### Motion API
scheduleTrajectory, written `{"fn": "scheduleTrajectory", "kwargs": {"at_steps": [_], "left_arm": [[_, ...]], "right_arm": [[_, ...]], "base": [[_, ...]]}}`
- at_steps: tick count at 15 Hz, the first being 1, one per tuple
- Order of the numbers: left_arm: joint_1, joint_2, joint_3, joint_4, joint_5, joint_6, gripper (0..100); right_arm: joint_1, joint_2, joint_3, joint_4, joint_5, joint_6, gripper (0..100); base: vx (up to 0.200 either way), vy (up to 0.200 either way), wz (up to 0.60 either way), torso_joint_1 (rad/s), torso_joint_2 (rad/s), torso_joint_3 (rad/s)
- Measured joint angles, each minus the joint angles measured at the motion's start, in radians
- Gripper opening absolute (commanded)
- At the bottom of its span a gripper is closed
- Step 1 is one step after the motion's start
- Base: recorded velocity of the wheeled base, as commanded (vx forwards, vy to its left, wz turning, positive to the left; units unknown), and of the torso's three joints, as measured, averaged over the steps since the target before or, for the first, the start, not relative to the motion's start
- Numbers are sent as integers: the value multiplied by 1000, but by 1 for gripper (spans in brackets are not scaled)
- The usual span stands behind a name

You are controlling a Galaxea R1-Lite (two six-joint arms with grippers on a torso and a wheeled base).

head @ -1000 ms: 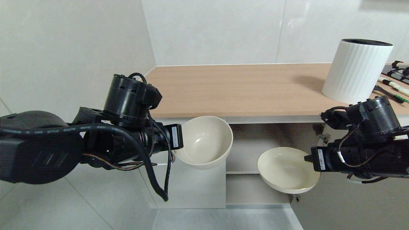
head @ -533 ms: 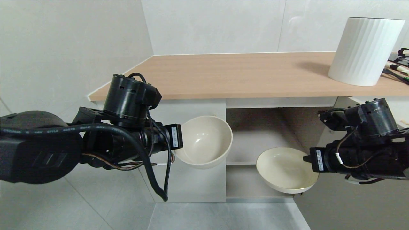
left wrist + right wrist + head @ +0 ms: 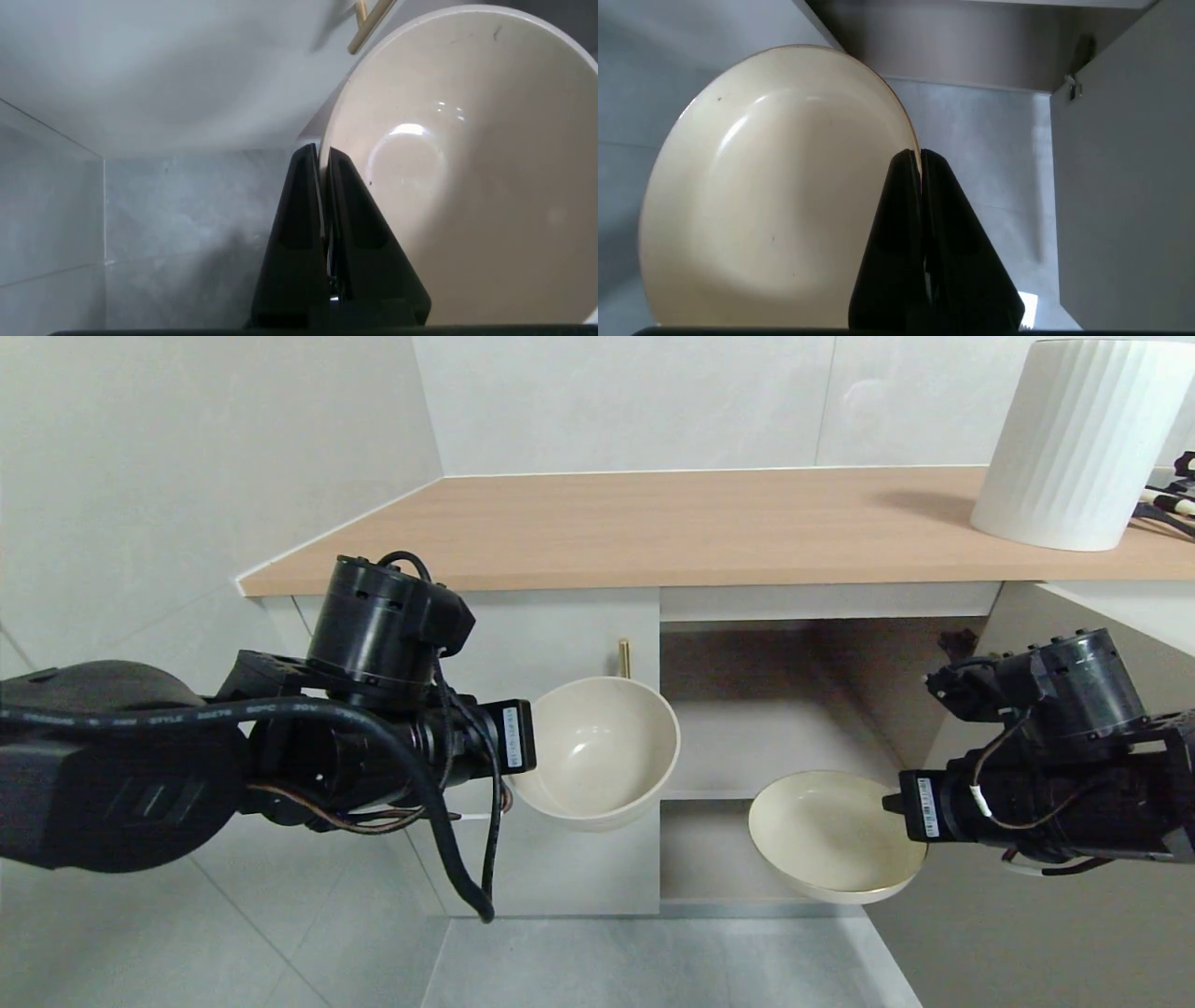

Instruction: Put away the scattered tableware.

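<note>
Wooden bench (image 3: 653, 527) runs across the back against a white tiled wall. Under it is a white cabinet (image 3: 560, 635): the door on the robot's left is shut, the compartment on its right is open, with a shelf (image 3: 747, 747) inside. Grey tiled floor (image 3: 653, 971) below.

A tall white ribbed container (image 3: 1074, 439) stands upright on the bench at the far right end. A few utensils (image 3: 1167, 504) lie just beside it at the picture's edge, too cut off to tell apart.

Left hand (image 3: 525, 758) is held out in front of the shut door and clamped on the near rim of a cream bowl (image 3: 602, 756). In the left wrist view its fingers (image 3: 301, 205) are pressed nearly together with the rim between them. The bowl (image 3: 467, 168) is in the air, tilted so its opening faces the robot, below bench level and touching neither cabinet nor floor.

Right hand (image 3: 894, 800) sits lower, before the open compartment, pinched on the edge of another cream bowl (image 3: 826, 835). The right wrist view shows its fingers (image 3: 898, 215) closed tight on the bowl's rim (image 3: 910, 140). The bowl (image 3: 766, 187) hangs in the air in front of the lower part of the opening, tilted, and rests on nothing.

A small gold handle (image 3: 623, 658) on the shut door pokes up just above the bowl's far rim.
</note>
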Motion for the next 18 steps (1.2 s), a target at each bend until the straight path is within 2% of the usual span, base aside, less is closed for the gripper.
{"fn": "scheduleTrajectory", "kwargs": {"at_steps": [6,11,13,18], "left_arm": [[0,8,0,0,0,1,0],[0,10,0,0,0,1,0],[0,10,0,0,1,1,0],[0,24,0,0,3,2,0]], "right_arm": [[0,161,-3,-90,-1,11,0],[-34,420,-27,-379,-52,81,0],[-60,519,-98,-422,-76,84,0],[-116,682,-304,-424,-133,79,0]], "base": [[0,0,0,0,0,0],[0,0,0,0,0,0],[0,0,0,0,0,0],[0,0,0,0,0,0]]}}
